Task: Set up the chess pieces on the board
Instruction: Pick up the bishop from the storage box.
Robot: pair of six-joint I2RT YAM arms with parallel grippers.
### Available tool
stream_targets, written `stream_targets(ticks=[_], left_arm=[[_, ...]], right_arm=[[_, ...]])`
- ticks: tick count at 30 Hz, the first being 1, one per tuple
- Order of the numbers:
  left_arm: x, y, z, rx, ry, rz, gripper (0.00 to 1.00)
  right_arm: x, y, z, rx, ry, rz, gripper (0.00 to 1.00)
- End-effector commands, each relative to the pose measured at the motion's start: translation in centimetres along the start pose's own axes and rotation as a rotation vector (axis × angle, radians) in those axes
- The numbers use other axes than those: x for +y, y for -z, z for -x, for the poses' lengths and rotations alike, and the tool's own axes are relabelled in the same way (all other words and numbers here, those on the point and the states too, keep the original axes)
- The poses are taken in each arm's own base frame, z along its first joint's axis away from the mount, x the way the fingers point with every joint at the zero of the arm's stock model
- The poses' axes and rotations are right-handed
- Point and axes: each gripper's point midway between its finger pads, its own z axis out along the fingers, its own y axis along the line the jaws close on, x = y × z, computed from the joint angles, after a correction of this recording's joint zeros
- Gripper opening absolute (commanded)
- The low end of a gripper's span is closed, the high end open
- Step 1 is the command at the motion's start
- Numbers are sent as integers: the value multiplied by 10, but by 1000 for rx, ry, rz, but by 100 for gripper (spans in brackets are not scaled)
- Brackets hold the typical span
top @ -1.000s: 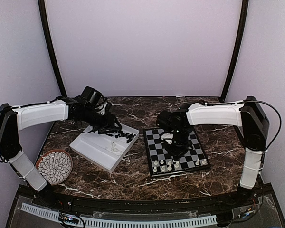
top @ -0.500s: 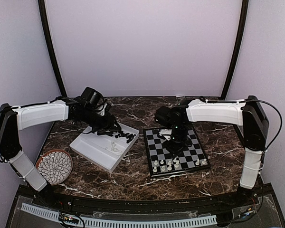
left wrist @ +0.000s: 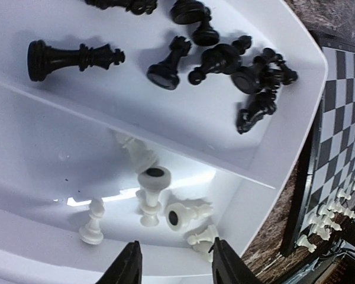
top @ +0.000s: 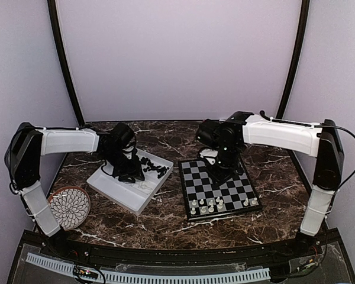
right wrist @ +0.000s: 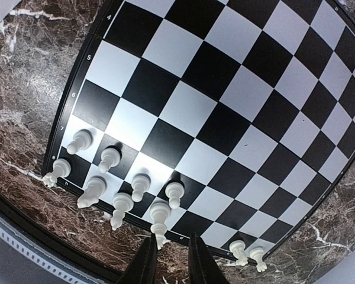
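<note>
Chess pieces: white upright on board; black toppled in tray.

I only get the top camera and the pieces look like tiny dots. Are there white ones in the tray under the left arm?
Observer: Yes, several loose white pieces lie in one tray compartment, just ahead of the open left gripper.
Operator: Is the other arm holding one?
Observer: No, the right gripper is empty.
Operator: How many are set up?
Observer: Ten placed white pieces: two rows of four at one corner of the board, two more along the same edge.
</note>
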Motion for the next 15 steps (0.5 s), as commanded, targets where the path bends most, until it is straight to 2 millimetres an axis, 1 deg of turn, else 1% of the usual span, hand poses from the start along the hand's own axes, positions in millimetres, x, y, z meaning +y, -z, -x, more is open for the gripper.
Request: stream_targets(ticks=[1,4,8,15], left_arm=[[10,1,6,11,5,83,42],[14,-4,8,19,7,106,42],[17,-12,7,43,11,119,39],[13,-19,10,50,-3,106,37]], right_arm=[[0,9,-2,-27,-9,-14,21],[0,9,-2,-34,-14,-13,21],[0,5,-6,-28,-18,-10,21],[0,1,-10,-25,-20,-3,21]])
